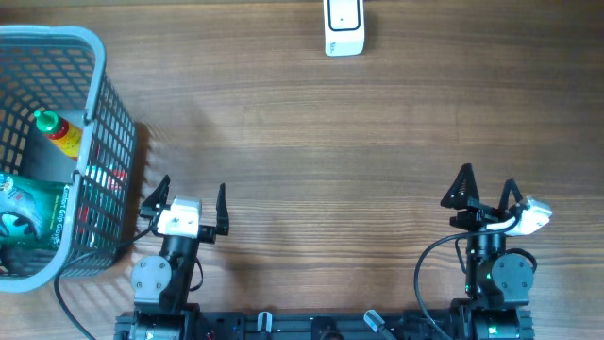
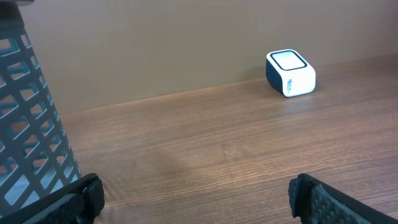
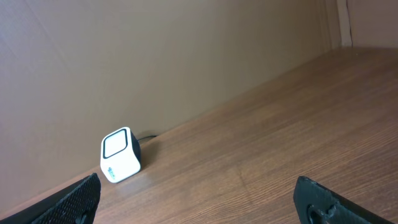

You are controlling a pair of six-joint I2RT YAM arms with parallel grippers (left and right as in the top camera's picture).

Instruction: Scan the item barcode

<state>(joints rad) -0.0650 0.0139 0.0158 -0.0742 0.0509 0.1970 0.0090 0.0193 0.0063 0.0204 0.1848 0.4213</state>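
A small white and dark-blue barcode scanner (image 1: pixel 343 26) stands at the far edge of the wooden table; it shows too in the left wrist view (image 2: pixel 290 73) and the right wrist view (image 3: pixel 120 154). A grey mesh basket (image 1: pixel 90 113) at the far left holds items: a bottle with a green cap and red-yellow label (image 1: pixel 57 130) and a green packet (image 1: pixel 33 210). My left gripper (image 1: pixel 187 196) is open near the front edge, just right of the basket. My right gripper (image 1: pixel 486 189) is open at the front right. Neither holds anything.
The basket's mesh wall (image 2: pixel 28 118) fills the left side of the left wrist view, close to the left finger. A brown wall rises behind the table's far edge. A thin cable runs from the scanner toward the wall.
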